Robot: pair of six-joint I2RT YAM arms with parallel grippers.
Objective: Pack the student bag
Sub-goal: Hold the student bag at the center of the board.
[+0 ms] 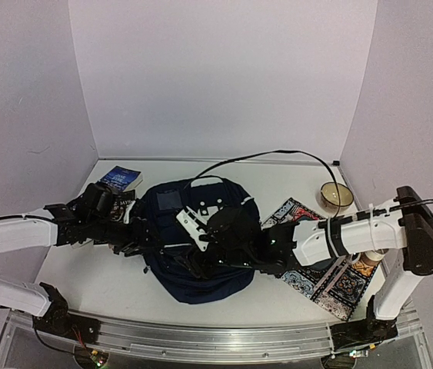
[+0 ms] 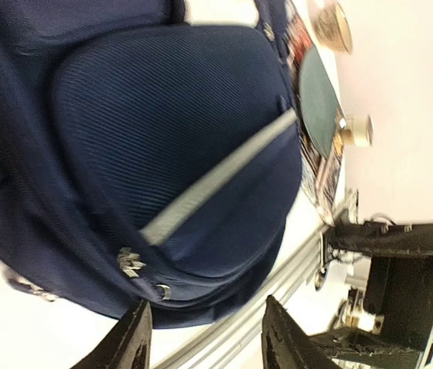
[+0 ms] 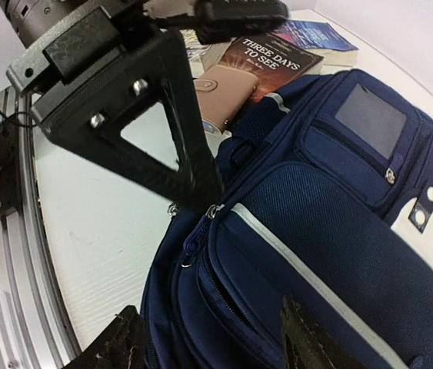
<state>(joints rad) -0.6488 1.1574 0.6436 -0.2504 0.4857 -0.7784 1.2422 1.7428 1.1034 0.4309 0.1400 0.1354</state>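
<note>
so the student bag (image 1: 201,286) lies flat mid-table with its front pocket up. both arms reach in over it, one from each side. the left gripper (image 2: 208,340) hangs at the bag's left edge, jaws apart with nothing between them. the right gripper (image 3: 212,342) hovers over the bag's front pocket, jaws likewise spread and empty. a patterned mat (image 1: 339,288) lies against the bag's right flank, and a book (image 3: 278,55) and a tan case (image 3: 220,92) sit just beside its far left corner, unpacked. the seams look zipped, so this reads as the opening step. next, one claw should pin the fabric while the other pinches a zipper pull (image 3: 188,260), small and floppy, calling for a narrow, well-aimed close.
</note>
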